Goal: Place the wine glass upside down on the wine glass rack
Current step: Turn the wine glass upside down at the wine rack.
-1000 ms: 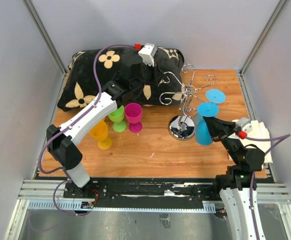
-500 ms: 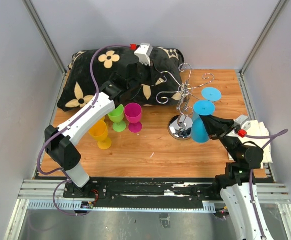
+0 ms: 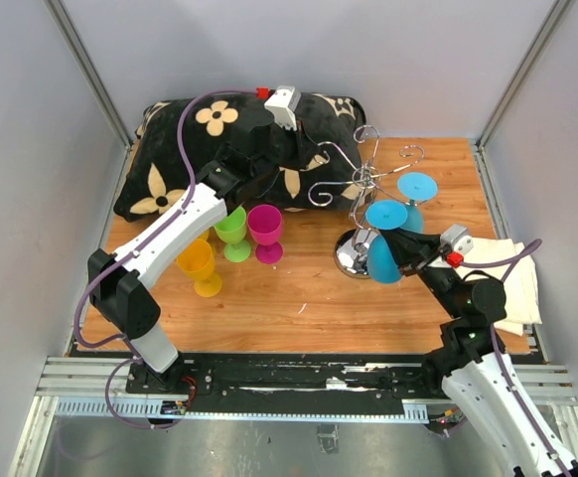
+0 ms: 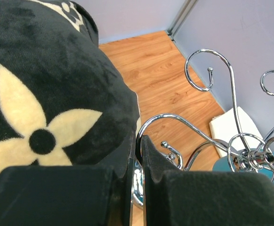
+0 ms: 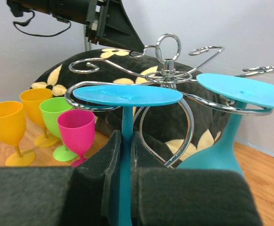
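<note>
The wine glass rack (image 3: 367, 177) is a chrome stand with scroll arms on a mirrored base. My right gripper (image 5: 126, 137) is shut on the stem of a blue wine glass (image 5: 127, 95), held upside down. Its flat foot sits just above one curled rack arm, and its bowl (image 3: 382, 260) hangs beside the base. A second blue glass (image 3: 417, 186) hangs upside down on the rack's right side. My left gripper (image 4: 138, 140) is shut on a thin chrome rack arm (image 4: 174, 118) next to the pillow.
A black pillow with cream flowers (image 3: 185, 139) lies at the back left. Yellow (image 3: 200, 266), green (image 3: 233, 231) and pink (image 3: 265, 229) glasses stand upright left of the rack. A white cloth (image 3: 512, 278) lies at the right edge. Grey walls close in three sides.
My right gripper has carried the blue glass leftward and in toward the rack, bringing its foot over a scroll arm. The left gripper has kept hold of the rack arm.
</note>
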### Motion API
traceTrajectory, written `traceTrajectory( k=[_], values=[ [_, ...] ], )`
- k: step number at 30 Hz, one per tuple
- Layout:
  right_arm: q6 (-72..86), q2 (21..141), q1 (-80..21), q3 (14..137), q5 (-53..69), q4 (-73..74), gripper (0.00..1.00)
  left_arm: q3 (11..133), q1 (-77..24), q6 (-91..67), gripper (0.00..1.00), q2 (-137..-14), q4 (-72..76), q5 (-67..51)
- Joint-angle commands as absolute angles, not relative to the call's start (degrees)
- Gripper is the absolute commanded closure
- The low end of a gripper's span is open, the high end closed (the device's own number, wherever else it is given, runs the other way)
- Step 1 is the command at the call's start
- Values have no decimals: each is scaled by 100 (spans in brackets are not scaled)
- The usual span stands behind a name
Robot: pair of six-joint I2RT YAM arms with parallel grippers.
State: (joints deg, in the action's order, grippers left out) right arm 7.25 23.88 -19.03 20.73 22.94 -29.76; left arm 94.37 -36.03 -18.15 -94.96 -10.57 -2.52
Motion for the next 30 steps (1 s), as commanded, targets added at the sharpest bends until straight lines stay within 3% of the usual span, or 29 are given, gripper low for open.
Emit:
traceTrajectory(
  k=[1, 30],
  values=[
    [509, 2520, -2000, 2206, 1892, -3260, 99, 9247, -3533, -1722, 99, -9465, -1494, -301],
    [308, 3938, -2786, 2367, 2143, -4752, 99, 9228, -3480, -1819, 99, -9521, -1529, -450]
  ],
)
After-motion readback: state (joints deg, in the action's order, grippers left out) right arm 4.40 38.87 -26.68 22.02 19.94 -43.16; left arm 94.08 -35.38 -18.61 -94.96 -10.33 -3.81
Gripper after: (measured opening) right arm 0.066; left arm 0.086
